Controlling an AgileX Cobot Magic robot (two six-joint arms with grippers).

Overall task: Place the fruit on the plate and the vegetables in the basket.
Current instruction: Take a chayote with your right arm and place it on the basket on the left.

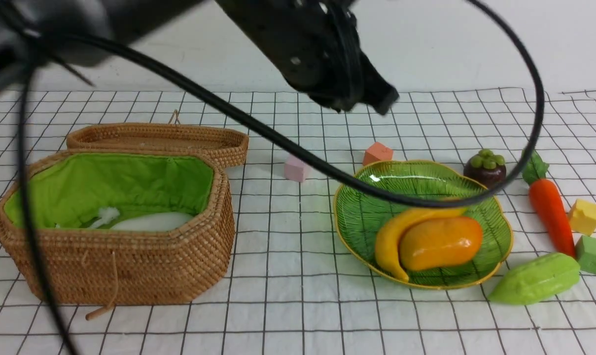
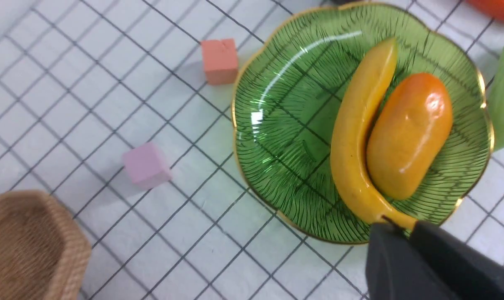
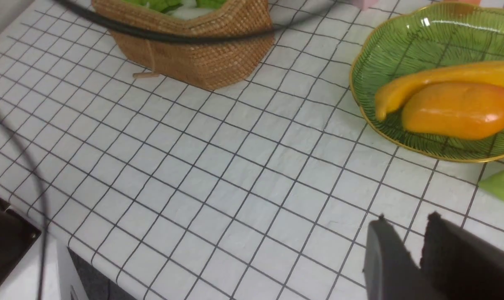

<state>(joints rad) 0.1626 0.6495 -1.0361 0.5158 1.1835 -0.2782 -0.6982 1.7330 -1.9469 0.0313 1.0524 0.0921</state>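
Pale green and ridged, the toy gourd (image 1: 534, 278) lies nearest on the white gridded table (image 1: 278, 296). It sits just off the near right rim of the leaf-veined green glass plate (image 1: 357, 217), long axis running roughly left to right. The right hand (image 3: 418, 233) is high over the table's near side, its fingers a thin gap apart with nothing between them. The gourd shows just beyond it, so this arm looks the better placed.

Behind the gourd, the orange toy carrot (image 1: 551, 217) points its leaves away. Farther back, the small dark purple mangosteen (image 1: 485, 167) sits just outside the plate's far right rim.

The left hand (image 2: 402, 229), fingers pressed together and empty, hangs high above the plate, its arm reaching across from the left. The tan wicker basket (image 1: 130, 266) stands well apart at left.
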